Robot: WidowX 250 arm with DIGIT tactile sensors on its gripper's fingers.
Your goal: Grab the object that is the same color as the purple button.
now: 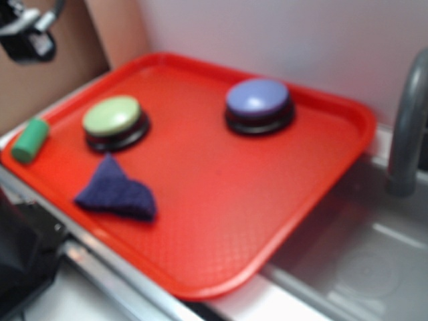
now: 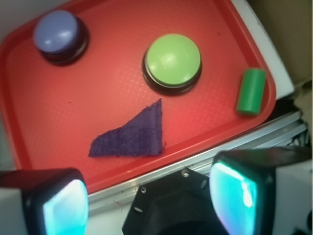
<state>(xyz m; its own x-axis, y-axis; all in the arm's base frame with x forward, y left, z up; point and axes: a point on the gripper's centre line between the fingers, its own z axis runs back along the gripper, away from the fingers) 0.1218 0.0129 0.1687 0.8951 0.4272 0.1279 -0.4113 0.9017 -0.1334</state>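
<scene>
In the exterior view, a red tray [image 1: 321, 194] holds four things: a purple button [image 1: 258, 100] toward the back, a light green button [image 1: 112, 117] to its left, a green cylinder [image 1: 30, 140] at the tray's left edge, and the purple cloth [image 1: 118, 190] lying flat just in front of the green button. The cloth is the only loose item matching the purple dome, so it is the thing to grab. The gripper [image 1: 27, 32] hangs at the top left corner, well apart from the tray; its state cannot be told here. In the wrist view, the camera looks down across the tray from its near rim, with the cloth [image 2: 133, 133] lying ahead, untouched. The gripper [image 2: 149, 196] has its two pads spread wide and empty, which probably suits a descent over the limp fabric.
</scene>
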